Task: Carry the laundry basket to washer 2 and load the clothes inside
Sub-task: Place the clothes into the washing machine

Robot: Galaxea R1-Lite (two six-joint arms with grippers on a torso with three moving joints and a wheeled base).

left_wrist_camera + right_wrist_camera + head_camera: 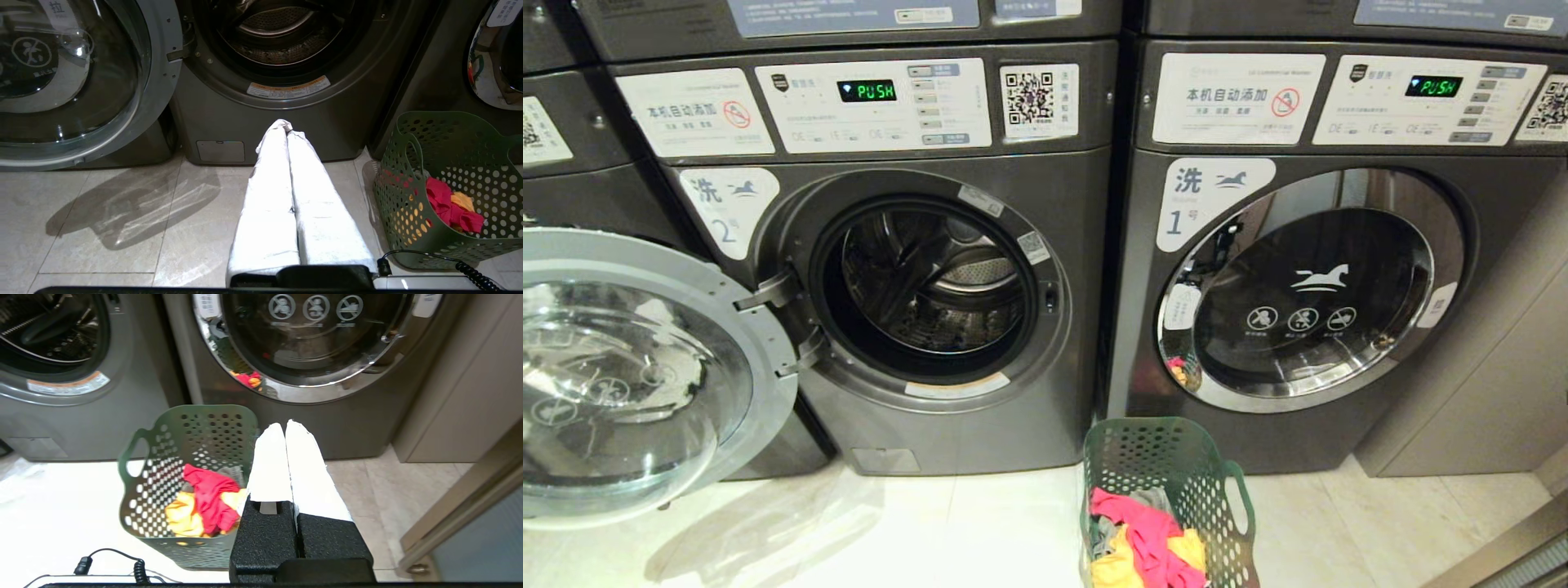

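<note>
Hanging empty, left hand (286,126) and right hand (284,426) are pressed closed beside the laundry basket (1217,482).

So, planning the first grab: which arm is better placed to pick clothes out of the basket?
Probably the right: its shut fingers hang right beside the basket, while the left gripper points at the open washer, further from it.
</note>
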